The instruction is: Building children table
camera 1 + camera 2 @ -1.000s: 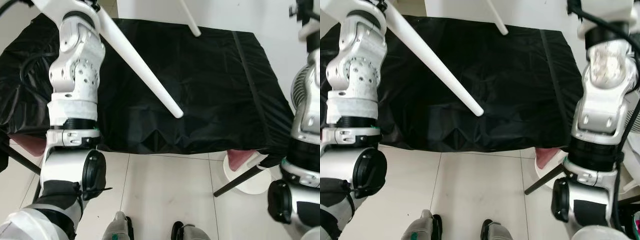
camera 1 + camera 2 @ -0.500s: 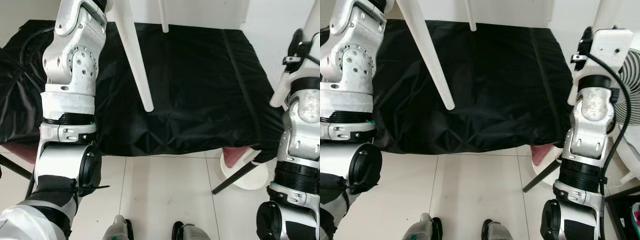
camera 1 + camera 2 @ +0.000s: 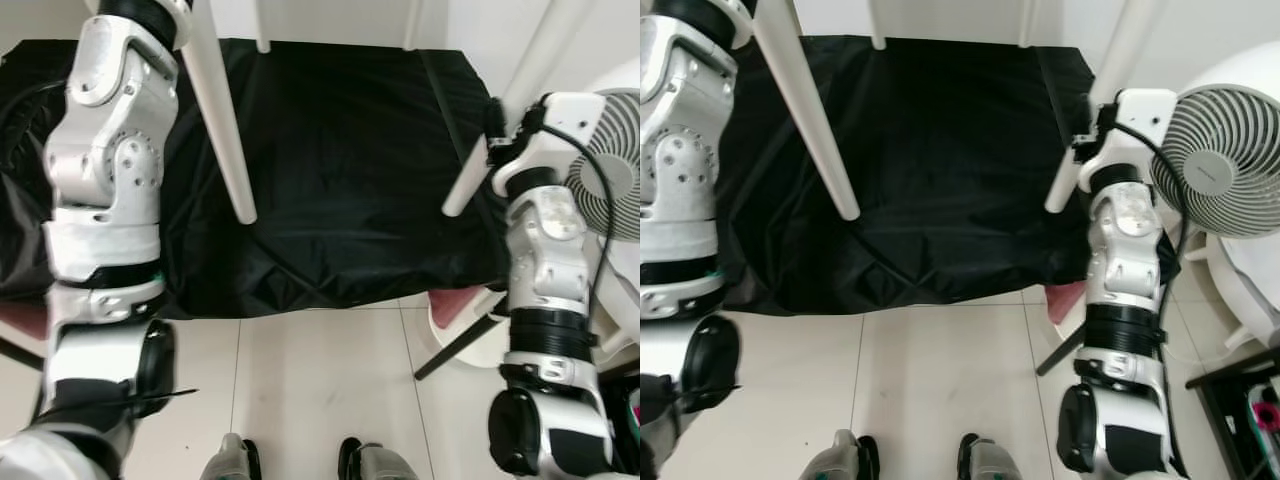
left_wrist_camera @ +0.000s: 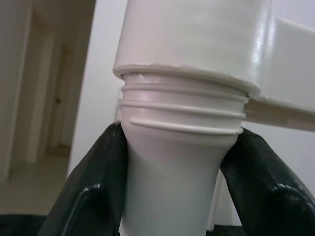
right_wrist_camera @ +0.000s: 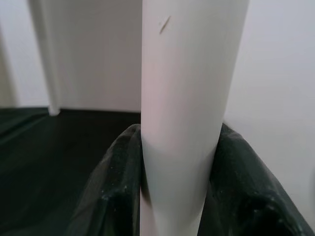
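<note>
A white children's table hangs above the black-draped worktable [image 3: 340, 200] with its legs pointing down. My left gripper [image 4: 172, 196] is shut on the white left leg [image 3: 222, 130] just below its threaded joint [image 4: 182, 110] into the tabletop, one black finger [image 4: 93, 196] on each side. Its foot end hovers just over the cloth. My right gripper [image 5: 179, 196] is shut on the white right leg [image 3: 1095, 100], whose foot end hangs near the worktable's right edge. Two far legs [image 3: 261, 30] stand at the back.
A white fan [image 3: 1215, 165] stands close to my right arm [image 3: 1125, 230]. A reddish seat [image 3: 455, 305] and a slanted black strut [image 3: 450, 350] sit under the worktable's right corner. Tiled floor [image 3: 320, 390] lies in front, with my feet [image 3: 235, 465] on it.
The left leg has swung from a steep slant to nearly upright. The right leg has come into view beside my right arm. More of the fan also shows now.
</note>
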